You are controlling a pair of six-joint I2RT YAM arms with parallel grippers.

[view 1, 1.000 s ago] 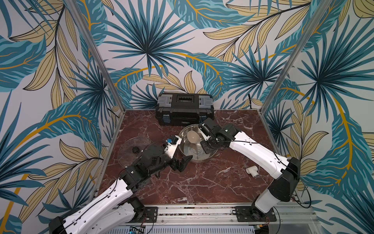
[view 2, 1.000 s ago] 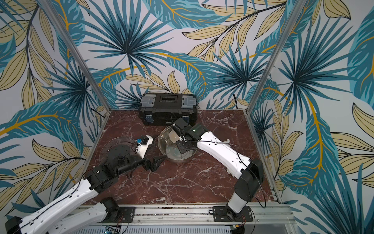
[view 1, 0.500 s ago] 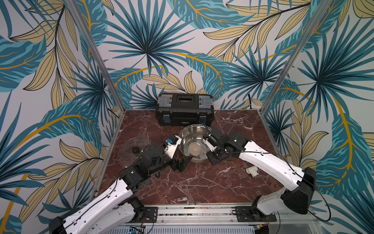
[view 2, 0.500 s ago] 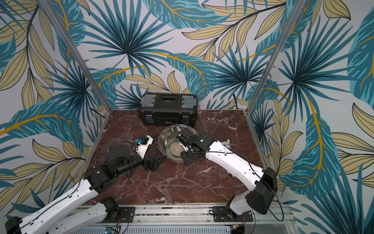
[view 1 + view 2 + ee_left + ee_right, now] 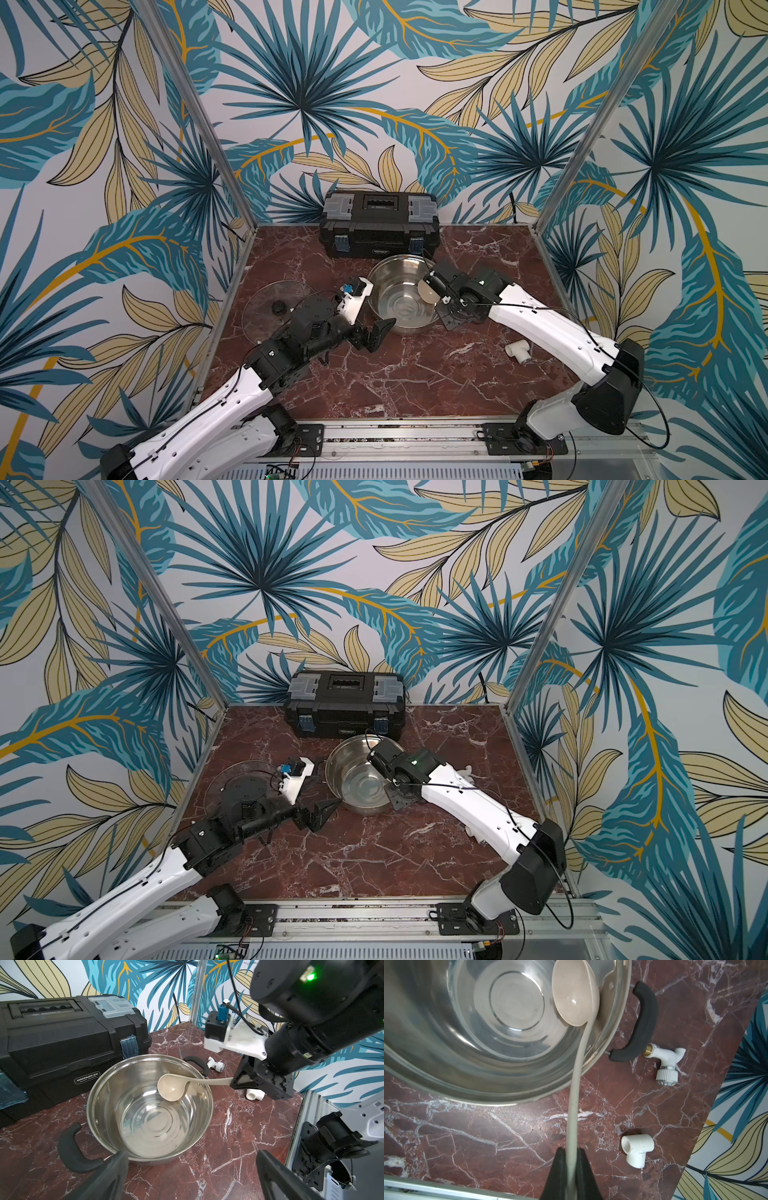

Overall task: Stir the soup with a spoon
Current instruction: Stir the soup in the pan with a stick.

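Right gripper (image 5: 572,1152) pinches spoon (image 5: 575,995) in pot (image 5: 425,1047); tap (image 5: 668,1059) seemingly touches pot handle (image 5: 644,1020).

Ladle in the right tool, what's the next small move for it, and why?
Probably lower the ladle and sweep its bowl toward the middle of the pot. The right tool is shut on the handle, and the bowl hangs close to the pot's wall on that arm's side, seemingly clear of the bottom, so it would stir nothing there.
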